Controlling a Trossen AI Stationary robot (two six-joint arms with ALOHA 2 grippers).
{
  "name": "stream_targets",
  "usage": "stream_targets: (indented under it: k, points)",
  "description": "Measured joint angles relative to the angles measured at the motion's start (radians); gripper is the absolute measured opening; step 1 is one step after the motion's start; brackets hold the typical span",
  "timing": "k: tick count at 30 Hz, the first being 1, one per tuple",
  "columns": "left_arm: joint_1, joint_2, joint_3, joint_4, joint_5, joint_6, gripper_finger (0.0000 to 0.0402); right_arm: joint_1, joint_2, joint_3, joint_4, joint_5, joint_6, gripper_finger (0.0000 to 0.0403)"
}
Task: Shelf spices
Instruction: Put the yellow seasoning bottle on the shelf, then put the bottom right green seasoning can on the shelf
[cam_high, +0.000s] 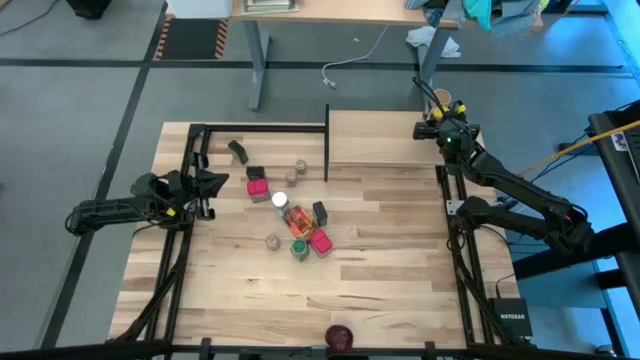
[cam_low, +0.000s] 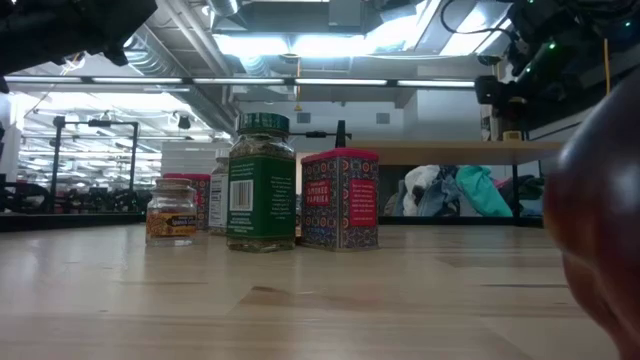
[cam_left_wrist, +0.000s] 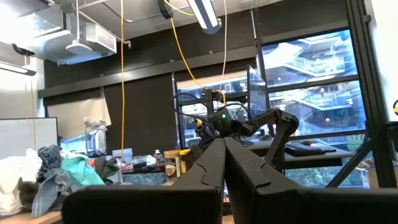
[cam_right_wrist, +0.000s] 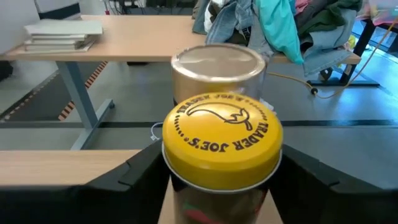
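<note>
The right wrist view shows the yellow-lidded jar (cam_right_wrist: 222, 138), seemingly ungripped.

The yellow lid (cam_right_wrist: 222, 137) is showing the words "TRADER JOE'S", and the pink-red tin (cam_low: 340, 199) is reading "SMOKED PAPRIKA".

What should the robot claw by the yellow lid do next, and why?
Probably open a bit wider and back away. The right claw sits around the yellow-lidded jar at the far right corner of the shelf, beside a gold-lidded jar. Plenty of spices wait on the table.
</note>
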Motion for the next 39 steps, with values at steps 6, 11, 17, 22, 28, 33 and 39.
stream_targets:
  k: [6,11,17,22,28,33,39]
  points:
    - [0.0,0.0,0.0,0.0,0.0,0.0,0.0,0.0,-0.033,0.001,-0.001,0.004,-0.003,0.0286]
    - [0.0,0.0,0.0,0.0,0.0,0.0,0.0,0.0,-0.08,0.002,0.0,0.008,-0.047,0.0286]
    - [0.0,0.0,0.0,0.0,0.0,0.0,0.0,0.0,-0.141,0.003,0.002,-0.009,-0.078,0.0282]
    - [0.0,0.0,0.0,0.0,0.0,0.0,0.0,0.0,-0.155,0.003,0.004,-0.046,-0.079,0.0282]
    - [0.0,0.0,0.0,0.0,0.0,-0.001,0.0,0.001,-0.154,0.054,-0.003,-0.123,-0.083,0.0282]
    - [0.0,0.0,0.0,0.0,0.0,-0.029,0.0,0.001,-0.153,0.151,-0.102,-0.229,-0.084,0.0282]
    - [0.0,0.0,0.0,0.0,0.0,-0.029,0.0,0.001,-0.153,0.24,-0.168,-0.457,-0.06,0.0282]
